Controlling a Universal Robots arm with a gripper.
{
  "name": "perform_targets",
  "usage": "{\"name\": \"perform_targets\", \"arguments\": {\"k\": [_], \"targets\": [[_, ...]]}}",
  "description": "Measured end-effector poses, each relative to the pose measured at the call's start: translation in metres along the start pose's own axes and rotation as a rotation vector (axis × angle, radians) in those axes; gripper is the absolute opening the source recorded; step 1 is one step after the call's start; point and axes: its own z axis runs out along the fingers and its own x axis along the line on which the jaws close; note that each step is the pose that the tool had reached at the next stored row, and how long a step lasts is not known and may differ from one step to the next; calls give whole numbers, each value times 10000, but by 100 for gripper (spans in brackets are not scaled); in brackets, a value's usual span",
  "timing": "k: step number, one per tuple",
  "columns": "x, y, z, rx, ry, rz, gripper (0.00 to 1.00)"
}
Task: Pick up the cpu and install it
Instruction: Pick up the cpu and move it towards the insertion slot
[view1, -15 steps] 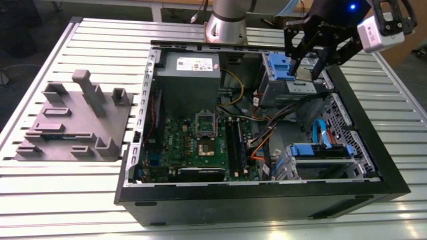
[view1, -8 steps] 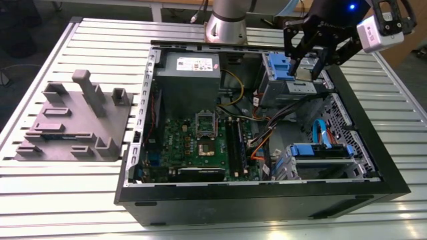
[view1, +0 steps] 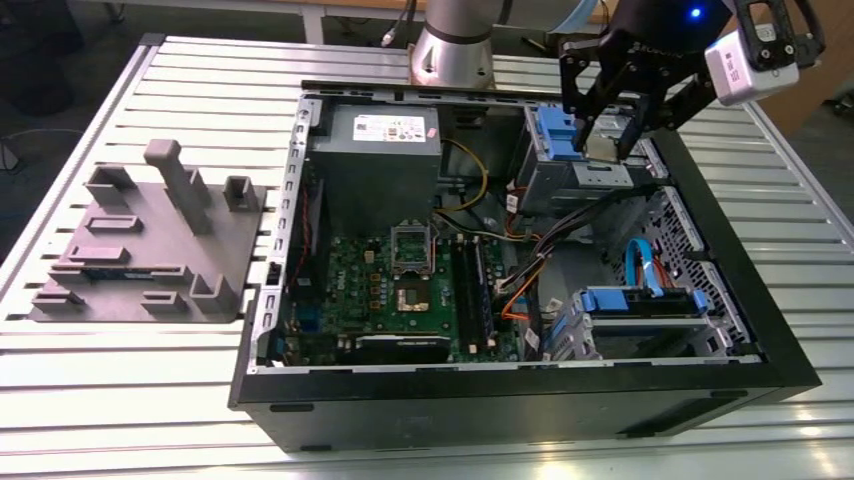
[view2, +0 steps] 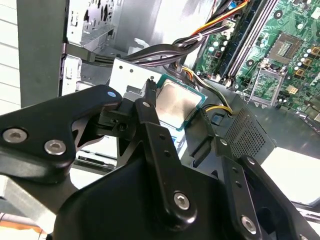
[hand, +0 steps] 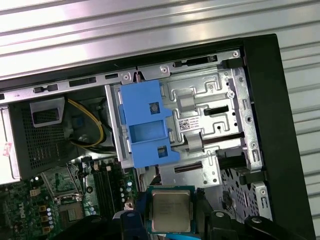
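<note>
In the exterior view, at the case's (view1: 755, 335) one o'clock corner, my claw (view1: 610, 142) leaves most of the cpu (view1: 605, 150) in view.

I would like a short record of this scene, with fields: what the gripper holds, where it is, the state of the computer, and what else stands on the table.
gripper: the gripper is shut on the cpu, with a finger on each of two opposite edges
cpu state: held in the air, metal top towards both wrist cameras, not yet on the motherboard
position: over the drive cage with the blue bracket
computer case: lying open
table: grey fixture block beside the case, on the exterior view's left
</note>
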Motion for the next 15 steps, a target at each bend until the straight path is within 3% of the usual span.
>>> {"name": "perform_targets", "arguments": {"k": [4,6,15], "targets": [[7,-1,0,-1,0,0,47],[153,-31,-3,-1,0,-1,47],[207,-42,-4,0,0,0,47]]}}
